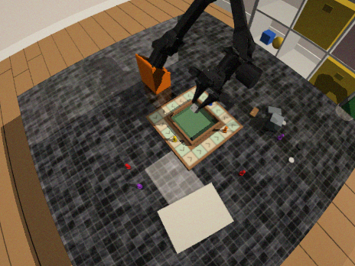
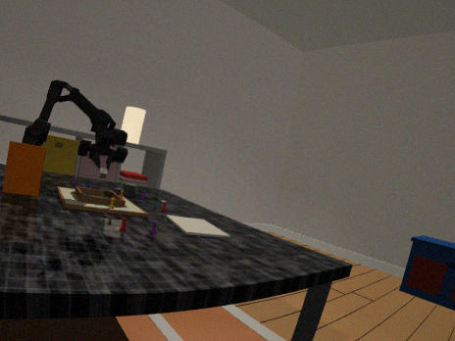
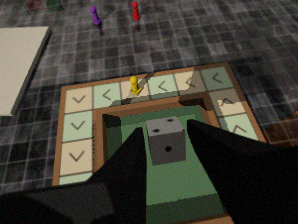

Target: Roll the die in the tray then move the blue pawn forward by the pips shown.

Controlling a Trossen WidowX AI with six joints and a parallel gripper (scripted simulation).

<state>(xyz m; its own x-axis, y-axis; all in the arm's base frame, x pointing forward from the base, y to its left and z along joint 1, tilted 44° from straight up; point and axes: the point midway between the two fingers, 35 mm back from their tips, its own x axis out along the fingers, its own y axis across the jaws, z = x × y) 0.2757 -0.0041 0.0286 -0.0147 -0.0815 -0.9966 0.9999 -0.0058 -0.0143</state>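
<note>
Dark chequered surface (image 1: 76,153), game board in the middle; die-drop step in hand.

Hangs over the far corner of the green tray (image 1: 180,119) with the claw (image 1: 201,100) pointing down, jaws parted a little wider than the die (image 1: 195,108), which sits loose between the tips above the felt, by the look of it just let go. Next, by judgement: waiting for the die to settle, reading its top pips, then reaching for the blue pawn (image 1: 210,103) on the track just beside the claw. Shows, in the wrist view only, slim gaps on both sides of the die and two pips uppermost. Shows, in the top and exterior views only, the blue pawn; in the exterior view, the die's height above the board.
</note>
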